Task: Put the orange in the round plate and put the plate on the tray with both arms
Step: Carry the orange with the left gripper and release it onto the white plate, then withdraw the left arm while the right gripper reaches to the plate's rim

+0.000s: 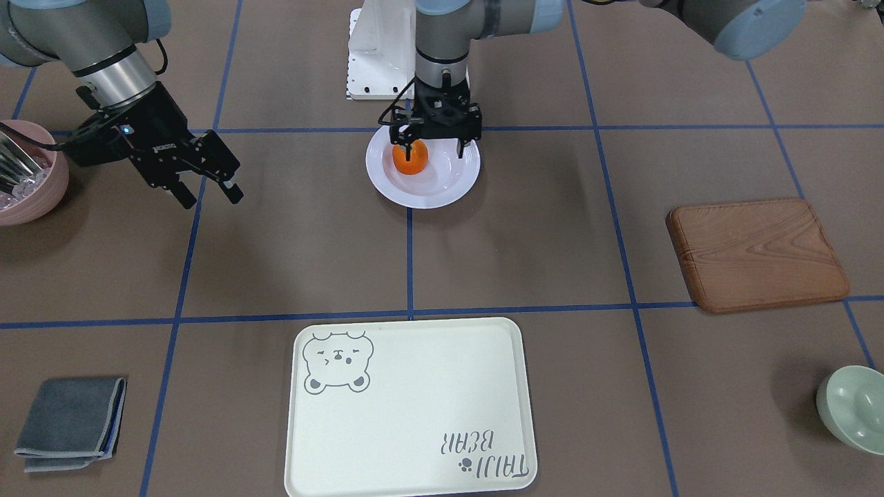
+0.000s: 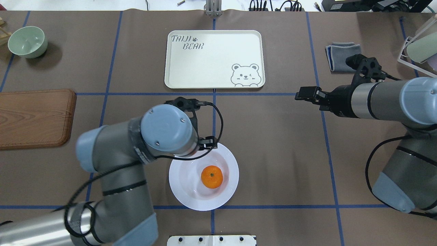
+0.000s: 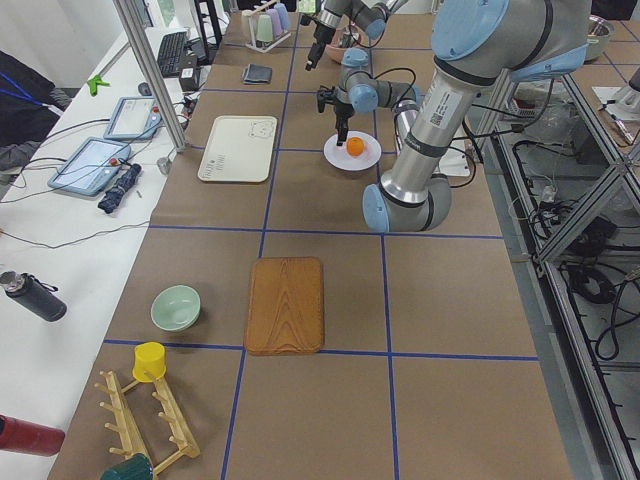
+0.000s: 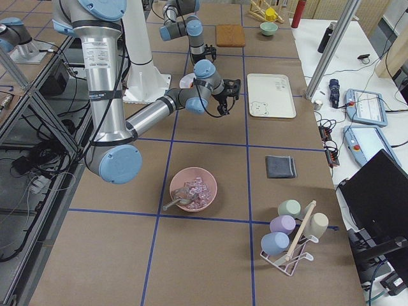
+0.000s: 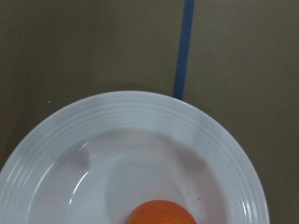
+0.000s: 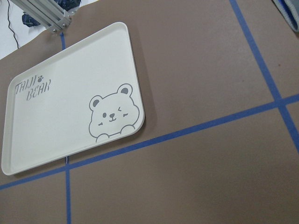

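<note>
The orange (image 2: 211, 176) lay in the round plate (image 2: 231, 185). The left gripper (image 1: 435, 150) hung above it, jaws spread. The right gripper (image 1: 212, 199), jaws also spread, held nothing.

Bright, even light from above fills every view but the dim left wrist view. Soft, faint shadows lie on the brown tabletop (image 1: 552, 241), one just beside the green bowl (image 2: 27, 41). The round plate (image 5: 140, 116) carries small glossy streaks of glare, and the orange (image 5: 161, 212) on it looks soft, slightly out of focus
</note>
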